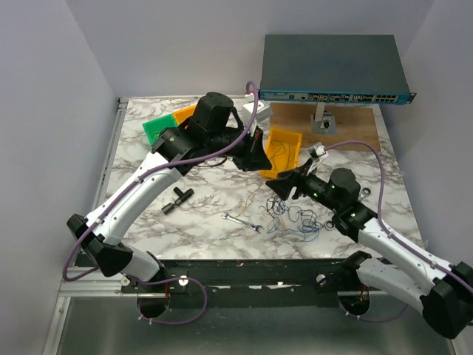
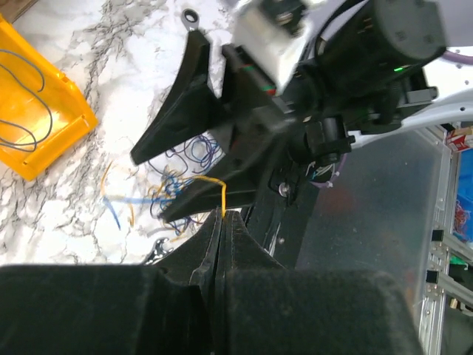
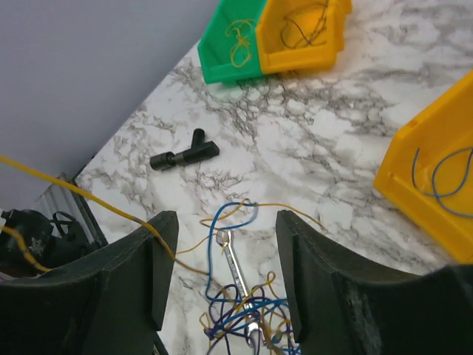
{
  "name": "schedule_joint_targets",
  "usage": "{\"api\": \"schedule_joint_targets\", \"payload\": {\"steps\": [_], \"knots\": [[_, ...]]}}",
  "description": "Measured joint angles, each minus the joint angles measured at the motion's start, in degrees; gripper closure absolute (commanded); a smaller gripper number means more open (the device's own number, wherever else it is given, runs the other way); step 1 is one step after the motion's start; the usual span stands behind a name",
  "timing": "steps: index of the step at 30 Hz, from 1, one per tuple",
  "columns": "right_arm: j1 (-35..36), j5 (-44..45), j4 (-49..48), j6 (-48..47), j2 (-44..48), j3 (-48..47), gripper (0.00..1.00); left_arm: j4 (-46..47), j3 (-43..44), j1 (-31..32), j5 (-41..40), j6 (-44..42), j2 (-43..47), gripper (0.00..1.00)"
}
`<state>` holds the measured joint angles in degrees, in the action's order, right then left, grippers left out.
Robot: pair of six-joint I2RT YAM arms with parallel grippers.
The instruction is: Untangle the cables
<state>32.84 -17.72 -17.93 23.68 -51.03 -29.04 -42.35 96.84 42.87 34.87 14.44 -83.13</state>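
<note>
table (image 1: 199, 233): white marble print, grey veins
cables (image 3: 236, 314): blue, yellow, bit of orange-brown, all mixed up
wrench (image 1: 242, 222): silver
yellow-orange bin (image 1: 284, 144), green bin (image 1: 157, 129)
T-piece (image 1: 176, 198): black
switch box (image 1: 325, 63): dark grey-teal, blue front strip
arms (image 1: 140, 196): white + black, hoses (image 1: 256, 103) lilac
board (image 1: 355, 122): brown wood

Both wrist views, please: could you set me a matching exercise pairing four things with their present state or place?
Things:
1 left gripper
2 right gripper
3 wrench
4 green bin

States:
a open, nothing gripped
b holds a coiled wire
c shut on a yellow wire
d lies beside blue wires

Pairs: 1-c, 2-a, 3-d, 4-b.
</note>
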Motion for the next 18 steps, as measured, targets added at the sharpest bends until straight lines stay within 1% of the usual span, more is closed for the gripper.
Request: {"api": "schedule_joint_targets", "payload": {"steps": [3, 6, 7, 9, 10, 11, 13, 16, 18], "knots": [[0.9, 2.1, -0.4, 1.6, -5.6, 0.0, 0.55, 0.7, 0.9, 0.0, -0.1, 0.8, 0.1, 1.00], [1.3, 4.8, -0.5, 4.3, -10.2, 0.7, 0.60, 2.4, 1.7, -0.3, -0.1, 2.0, 0.8, 1.00], [1.3, 5.5, -0.5, 5.4, -10.8, 1.5, 0.64, 2.6, 2.3, -0.6, -0.1, 2.4, 1.0, 1.00], [1.3, 7.3, -0.4, 7.7, -10.8, 3.7, 0.73, 3.2, 4.2, -1.6, -0.1, 3.3, 1.6, 1.00], [1.3, 8.6, -0.2, 8.8, -10.5, 4.8, 0.79, 3.7, 4.9, -2.3, -0.3, 3.7, 2.2, 1.00], [1.4, 10.3, 0.4, 10.1, -10.0, 5.8, 0.84, 4.3, 5.3, -3.4, -0.4, 4.1, 3.3, 1.00], [1.4, 14.6, 2.3, 12.7, -8.2, 7.3, 0.85, 4.6, 5.3, -6.2, -0.7, 5.2, 5.7, 1.00], [1.6, 20.7, 6.1, 16.2, -4.0, 7.8, 0.83, 6.5, 2.4, -13.4, -1.2, 7.8, 11.5, 1.00], [1.6, 25.3, 11.1, 18.5, -1.2, 8.1, 0.81, 8.3, 1.2, -18.2, -2.3, 9.1, 15.3, 1.00]]}}
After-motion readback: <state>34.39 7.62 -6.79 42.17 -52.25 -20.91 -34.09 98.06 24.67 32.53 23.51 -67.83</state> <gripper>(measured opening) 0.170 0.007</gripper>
